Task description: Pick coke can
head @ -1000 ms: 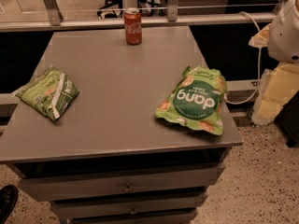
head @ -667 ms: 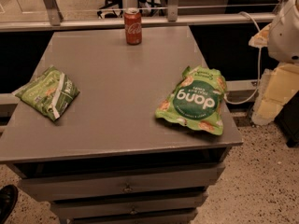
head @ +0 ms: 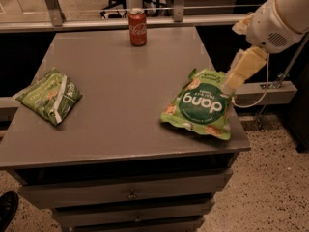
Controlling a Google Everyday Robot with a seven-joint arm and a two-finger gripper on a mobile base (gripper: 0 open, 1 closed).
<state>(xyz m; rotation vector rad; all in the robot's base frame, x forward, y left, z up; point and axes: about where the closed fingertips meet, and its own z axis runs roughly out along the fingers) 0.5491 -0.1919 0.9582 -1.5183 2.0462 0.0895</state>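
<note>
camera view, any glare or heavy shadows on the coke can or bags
Camera view: dim warm light, no strong glare on the table; the coke can at the far edge is evenly lit; the left bag and dang bag cast faint shadows; the drawers below are dark; the gripper by the dang bag's far corner looks brightest.

— What's different since a second ago?
— Your arm swings in from the right. The gripper, earlier out past the table edge, now sits further back and left, its tip over the top right corner of the dang bag.
— Touching the bag?
— Can't tell.
</note>
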